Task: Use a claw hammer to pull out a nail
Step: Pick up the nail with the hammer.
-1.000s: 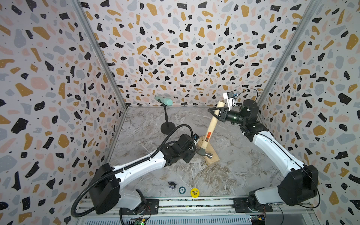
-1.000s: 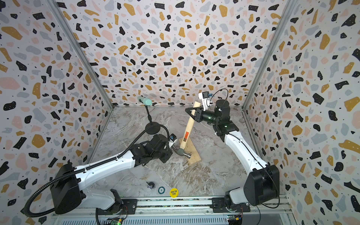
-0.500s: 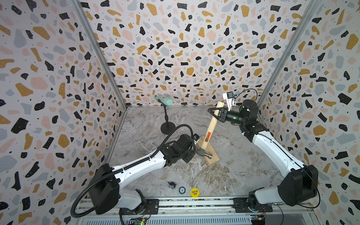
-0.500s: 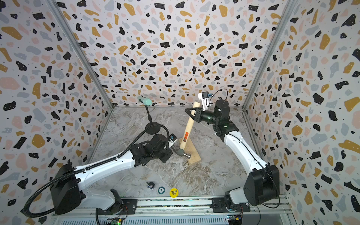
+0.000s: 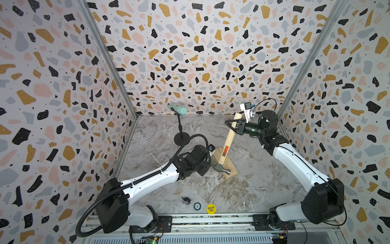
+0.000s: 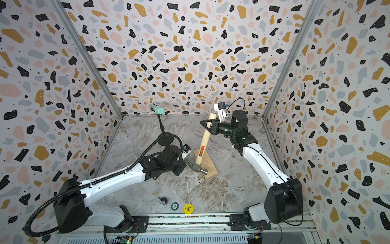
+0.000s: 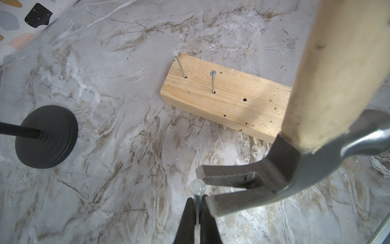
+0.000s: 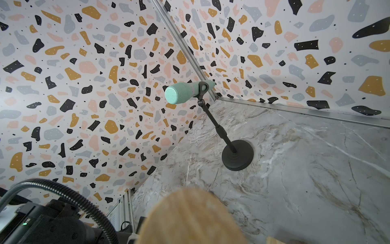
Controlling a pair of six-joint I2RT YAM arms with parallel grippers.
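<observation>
Pinching the nail (image 7: pixel 197 197) in my closed left fingers (image 7: pixel 187 219), just beside the tips of the claw hammer (image 7: pixel 295 166) and off the wood block (image 7: pixel 228 97), I should draw it straight away; my right fingers (image 5: pixel 229 121), clamping the handle right of frame centre, must hold steady.

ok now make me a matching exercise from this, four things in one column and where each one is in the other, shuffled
Things:
1 claw hammer
2 loose nail
3 wood block
4 microphone

Places:
a on a black stand
b handle clamped in the right gripper
c lying on the table, two other nails standing in it
d pinched in the left gripper

Pairs: 1-b, 2-d, 3-c, 4-a
</observation>
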